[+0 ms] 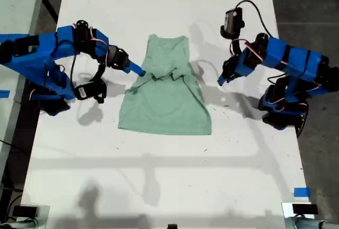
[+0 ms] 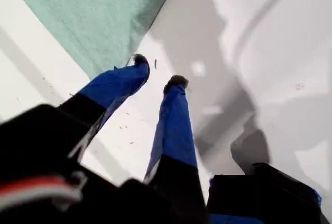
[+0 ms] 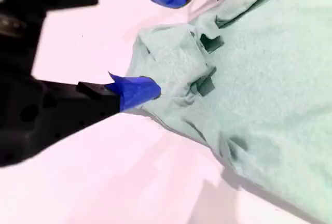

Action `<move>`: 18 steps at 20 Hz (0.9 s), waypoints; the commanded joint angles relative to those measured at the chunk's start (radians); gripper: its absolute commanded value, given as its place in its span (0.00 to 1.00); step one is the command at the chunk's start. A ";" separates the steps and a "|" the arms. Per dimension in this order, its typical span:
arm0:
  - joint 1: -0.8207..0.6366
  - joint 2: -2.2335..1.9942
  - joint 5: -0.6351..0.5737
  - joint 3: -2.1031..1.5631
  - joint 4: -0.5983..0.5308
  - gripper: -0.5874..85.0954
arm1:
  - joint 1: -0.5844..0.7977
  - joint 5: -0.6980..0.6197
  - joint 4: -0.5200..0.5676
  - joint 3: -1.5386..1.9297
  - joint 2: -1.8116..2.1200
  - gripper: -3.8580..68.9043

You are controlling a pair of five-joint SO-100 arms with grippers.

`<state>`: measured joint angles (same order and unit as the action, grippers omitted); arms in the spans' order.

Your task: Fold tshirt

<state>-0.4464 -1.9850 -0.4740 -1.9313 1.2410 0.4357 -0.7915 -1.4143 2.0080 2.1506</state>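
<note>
Second gripper (image 3: 155, 42) fingers (image 3: 137, 90) spread wide, one tip touching the bunched sleeve fold of the tshirt (image 1: 167, 88) at its edge on the exterior view's left. First gripper (image 2: 155, 81) also parted, holding nothing, hanging over bare tabletop (image 1: 159, 165) just beside the shirt's other edge — near, not touching. Shirt rumpled across the middle, sleeves already tucked in. Best now, probably: pinch low — catch both layers, lift little, pull slow, keep the hem straight.
</note>
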 commanded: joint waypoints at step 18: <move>0.239 -0.207 0.253 -0.345 -0.219 0.35 | -0.328 0.302 0.457 0.143 -0.331 0.43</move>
<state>-0.2255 -2.1445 -0.2347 -2.2826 1.0400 0.1335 -0.5308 -1.0508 2.1261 1.8270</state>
